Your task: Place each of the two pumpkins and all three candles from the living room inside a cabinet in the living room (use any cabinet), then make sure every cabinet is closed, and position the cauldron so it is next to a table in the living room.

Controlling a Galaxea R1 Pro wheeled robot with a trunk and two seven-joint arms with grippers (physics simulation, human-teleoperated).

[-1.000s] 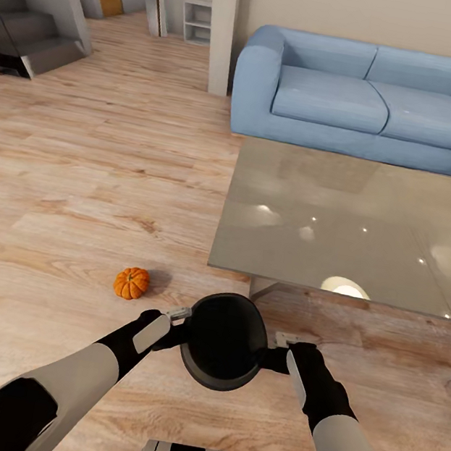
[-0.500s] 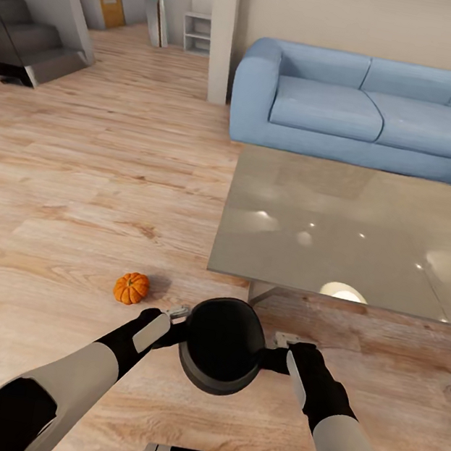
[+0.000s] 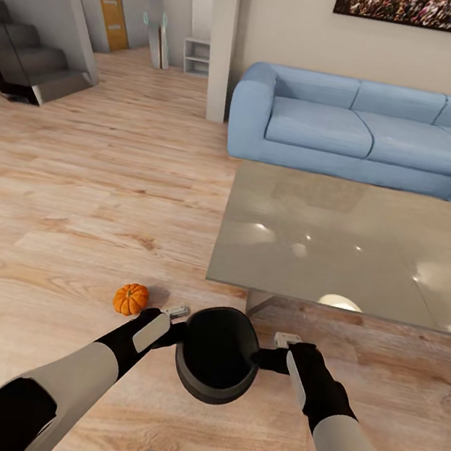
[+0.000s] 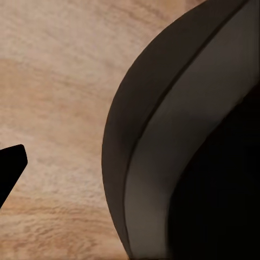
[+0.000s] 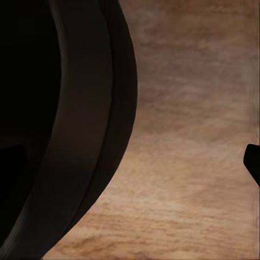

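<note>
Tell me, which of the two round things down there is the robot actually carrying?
Neither. The black cauldron stands on the floor between both arms. The little orange pumpkin sits alone on the wooden floor.

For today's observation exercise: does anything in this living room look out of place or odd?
Yes. A small orange pumpkin lies loose on the wooden floor, beside the left gripper. The black cauldron rests on the floor between both grippers, near the glass table.
</note>
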